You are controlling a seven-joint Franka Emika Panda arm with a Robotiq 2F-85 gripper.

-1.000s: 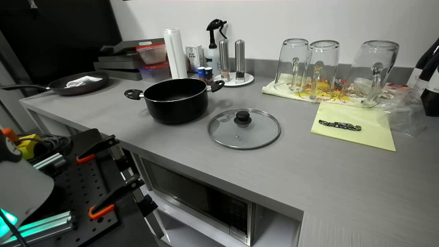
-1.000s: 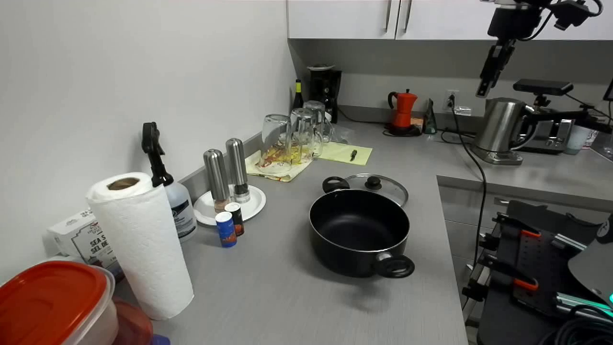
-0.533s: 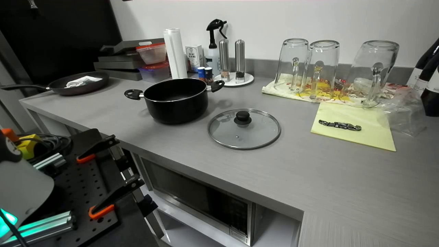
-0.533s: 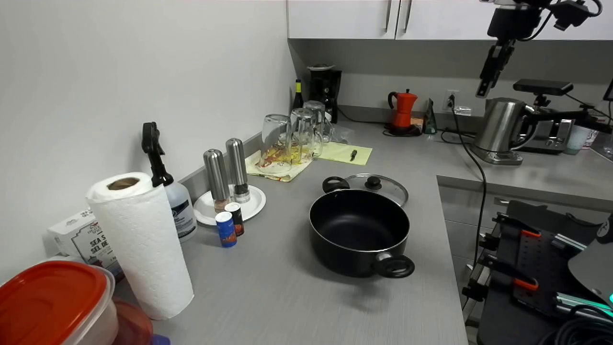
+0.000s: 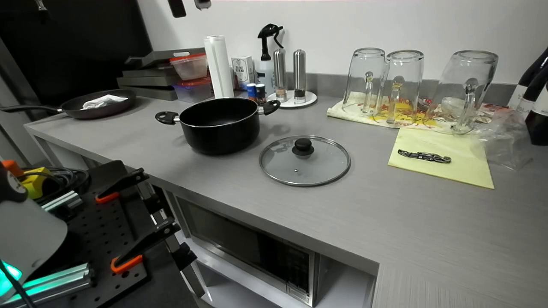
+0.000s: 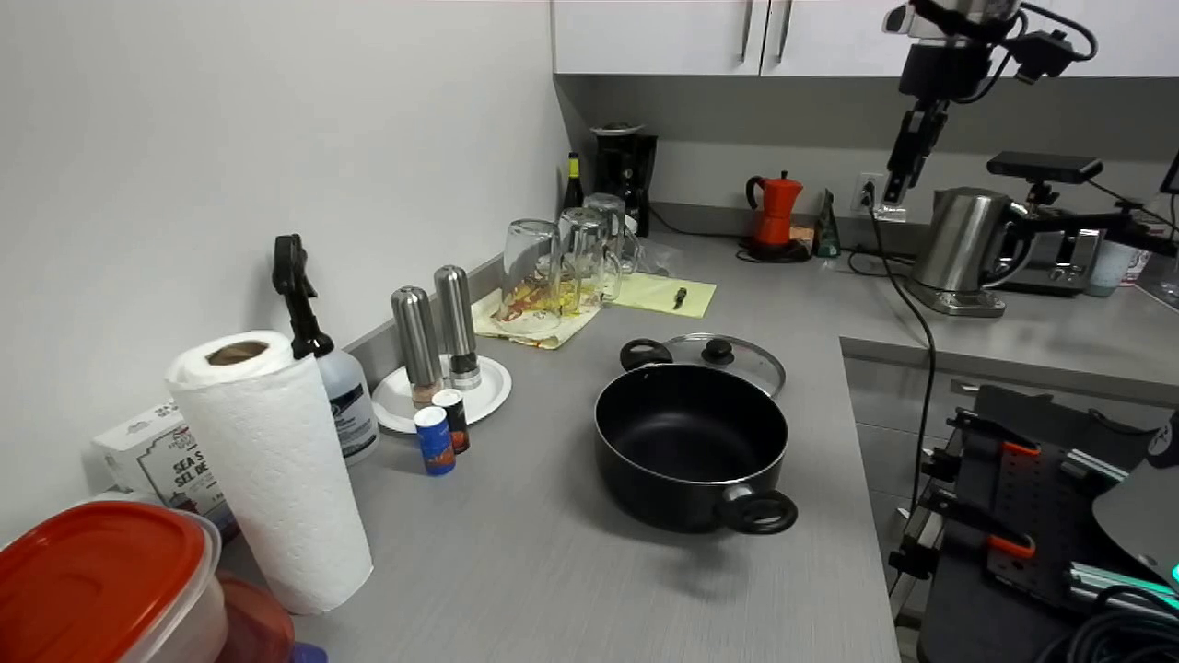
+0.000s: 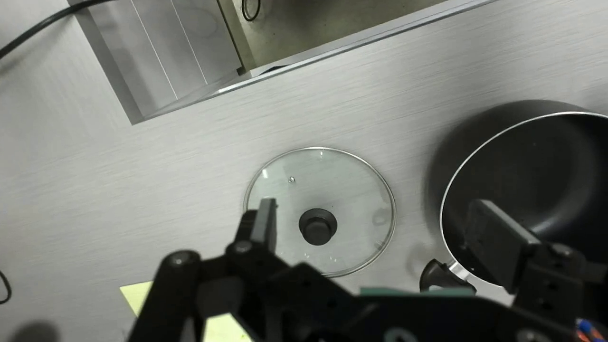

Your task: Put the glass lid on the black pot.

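Note:
The glass lid, with its metal rim and black knob, lies flat on the grey counter in both exterior views point(image 5: 319, 169) point(image 6: 753, 364) and in the wrist view point(image 7: 332, 185). The black pot stands upright beside it, uncovered, in both exterior views point(image 5: 220, 134) point(image 6: 691, 437); its near part shows in the wrist view point(image 7: 536, 161). My gripper is high above the counter, fingers wide apart and empty. Its tips show at the top of an exterior view point(image 5: 190, 7) and at upper right in an exterior view point(image 6: 893, 195). In the wrist view the fingers point(image 7: 374, 205) overlap the lid and pot.
Upturned glass mugs point(image 5: 398, 85) stand on a cloth at the wall, near a yellow sheet point(image 5: 445, 171). Two mills point(image 6: 419, 341), a paper roll point(image 6: 272, 470) and a spray bottle point(image 6: 345, 405) stand along the wall. A kettle point(image 6: 958, 249) is at the back right.
My gripper has moved left and slightly down in an exterior view; its fingertips have come into sight at the top of an exterior view. The lid and the pot have not moved.

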